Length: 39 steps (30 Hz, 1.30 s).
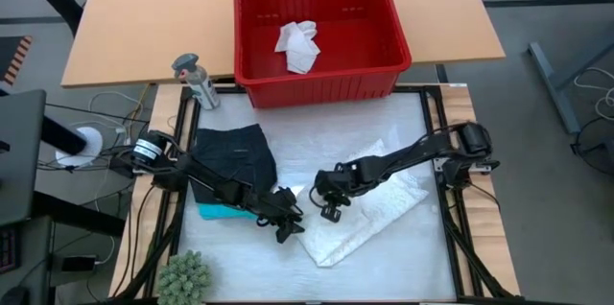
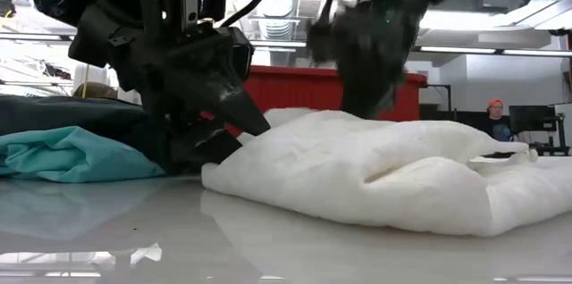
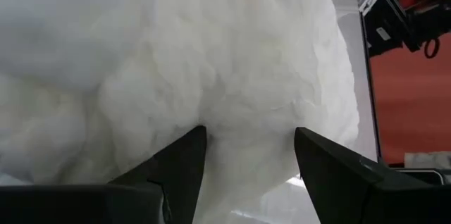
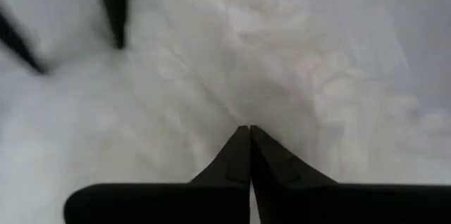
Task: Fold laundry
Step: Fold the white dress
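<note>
At the near left corner of the table sits a small green fuzzy plant (image 1: 182, 276), knobbly and rounded. Farther back on the left lies a black garment (image 1: 233, 156), smooth and squarish, stacked on a teal garment (image 1: 223, 211) whose soft folded edge shows along its near side.

The left gripper (image 1: 285, 225) rests low at the left edge of the white garment (image 1: 369, 211), its fingers (image 3: 184, 155) spread apart with the cloth's fluffy edge bulging between them; it is not clear that they pinch it.

The white garment lies in the middle of the table, a thick, crinkled, quilted-looking pad folded into a long shape running diagonally from near left to far right.

The right gripper (image 1: 331, 211) is over the garment's left part, its dark tapered fingers (image 4: 248, 155) pressed together, tips at the cloth, nothing visibly caught between them.

Beyond, a rigid red plastic basket (image 1: 321, 80) holds a crumpled white cloth (image 1: 298, 46).
</note>
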Each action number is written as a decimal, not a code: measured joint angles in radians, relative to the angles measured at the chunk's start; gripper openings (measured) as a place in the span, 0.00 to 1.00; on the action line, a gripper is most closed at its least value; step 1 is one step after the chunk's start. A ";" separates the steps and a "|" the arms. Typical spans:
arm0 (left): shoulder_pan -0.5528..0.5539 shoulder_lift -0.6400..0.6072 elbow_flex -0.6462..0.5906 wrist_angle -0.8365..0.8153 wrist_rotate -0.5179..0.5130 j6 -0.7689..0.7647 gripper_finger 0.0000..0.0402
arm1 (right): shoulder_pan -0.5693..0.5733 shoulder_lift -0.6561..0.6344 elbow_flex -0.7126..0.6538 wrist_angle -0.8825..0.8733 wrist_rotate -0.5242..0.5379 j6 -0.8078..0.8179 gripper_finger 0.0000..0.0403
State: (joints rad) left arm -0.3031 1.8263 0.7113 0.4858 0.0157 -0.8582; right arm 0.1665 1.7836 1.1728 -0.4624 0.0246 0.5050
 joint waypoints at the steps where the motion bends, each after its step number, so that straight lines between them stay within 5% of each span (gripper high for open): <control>1: 0.000 0.000 0.000 0.007 0.002 -0.004 0.53 | 0.006 -0.029 0.001 0.000 0.000 -0.001 0.08; 12: 0.000 0.003 -0.003 0.020 0.002 -0.019 0.53 | 0.001 -0.113 0.003 0.120 -0.006 -0.343 0.13; 24: 0.000 0.003 -0.003 0.025 -0.010 -0.020 0.53 | -0.077 -0.059 0.003 0.216 -0.160 -0.470 0.50; 39: 0.000 0.003 -0.003 0.028 -0.030 -0.043 0.53 | -0.152 0.004 0.045 0.234 -0.241 -0.518 0.48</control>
State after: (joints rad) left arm -0.3031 1.8294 0.7086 0.5134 -0.0148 -0.9009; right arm 0.0149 1.7878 1.2182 -0.2286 -0.2162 -0.0126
